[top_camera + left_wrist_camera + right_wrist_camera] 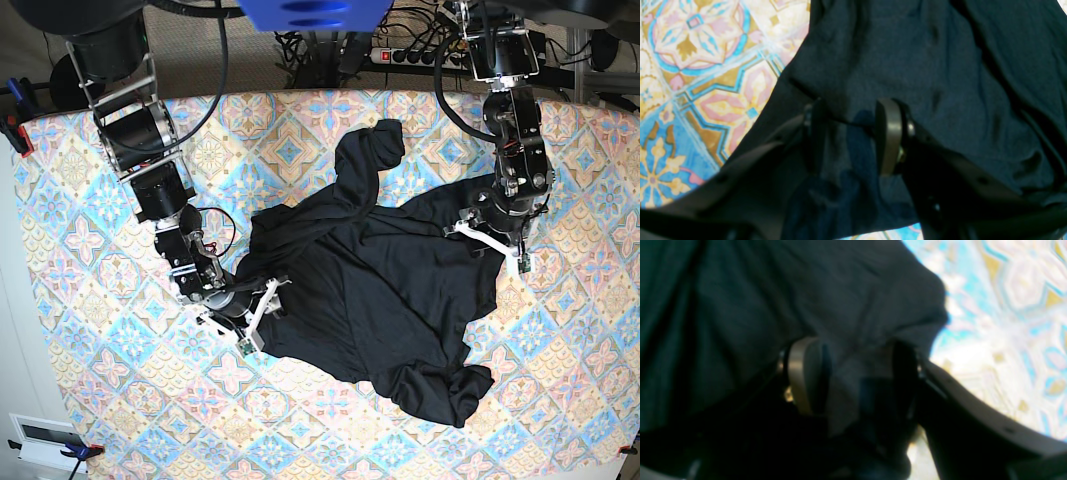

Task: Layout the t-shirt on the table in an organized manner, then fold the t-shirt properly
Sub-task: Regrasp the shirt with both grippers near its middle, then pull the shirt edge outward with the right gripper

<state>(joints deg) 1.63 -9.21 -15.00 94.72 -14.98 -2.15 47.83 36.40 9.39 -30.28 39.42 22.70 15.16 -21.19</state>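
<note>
Both arms are over the cloth, and the risk is plain: each wrist view shows the fingers apart, with no fold caught between them, so a hard outward pull could let the fabric slip free, or drag the whole bunched heap sideways instead of spreading it.

Near the front edge of the table [90, 400], a twisted lump of the t-shirt [380, 290], maybe a sleeve or a hem corner, lies curled toward the front-right; it could get trapped underneath if the body is stretched first.

Moving back, the right gripper [262, 297] sits low at the shirt's left margin, its arm reaching in from the back-left corner, fingers pointing steeply down. In its wrist view the right gripper [857, 373] is part open over a ridge of fabric.

Further back, the left gripper [492, 230] comes down steeply from the back-right, hovering over the shirt's right margin; close up, the left gripper [848, 133] is part open above a fold.

At the back edge, another sleeve trails up, crumpled.
</note>
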